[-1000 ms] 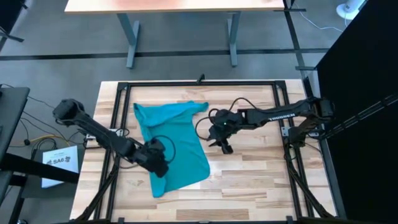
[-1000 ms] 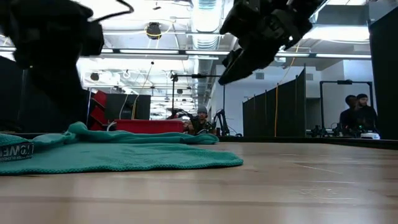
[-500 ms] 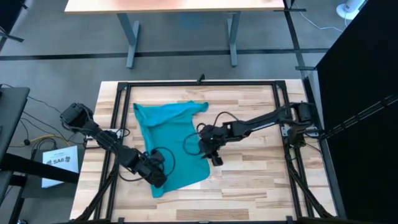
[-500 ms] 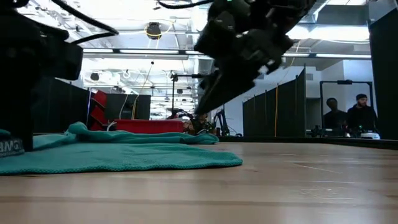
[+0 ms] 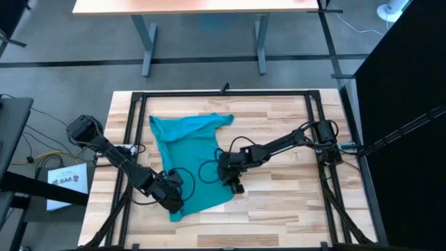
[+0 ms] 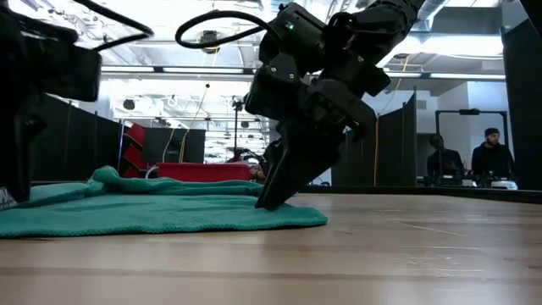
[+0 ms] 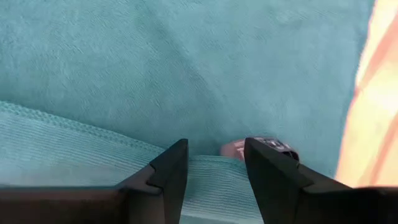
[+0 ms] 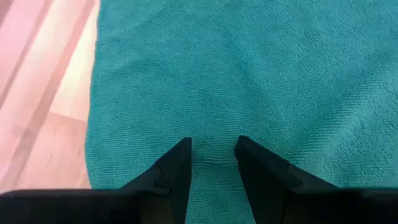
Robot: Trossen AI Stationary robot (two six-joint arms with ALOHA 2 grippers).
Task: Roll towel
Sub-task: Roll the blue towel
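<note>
Teal towel (image 5: 194,162) spread apparently flat, unrolled

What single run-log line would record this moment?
step: grasp near edge | towel: flat, unrolled | left claw: open, at near-left corner | right claw: open, tips on near-right edge

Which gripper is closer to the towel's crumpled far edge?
Right. The right gripper is at the towel's right side edge; the left gripper is at its near corner.

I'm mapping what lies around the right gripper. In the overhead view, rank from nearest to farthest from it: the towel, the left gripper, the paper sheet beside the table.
1. The towel: the right gripper is down at its right edge.
2. The left gripper: at the towel's lower left corner.
3. The paper sheet: off the table's left side.
</note>
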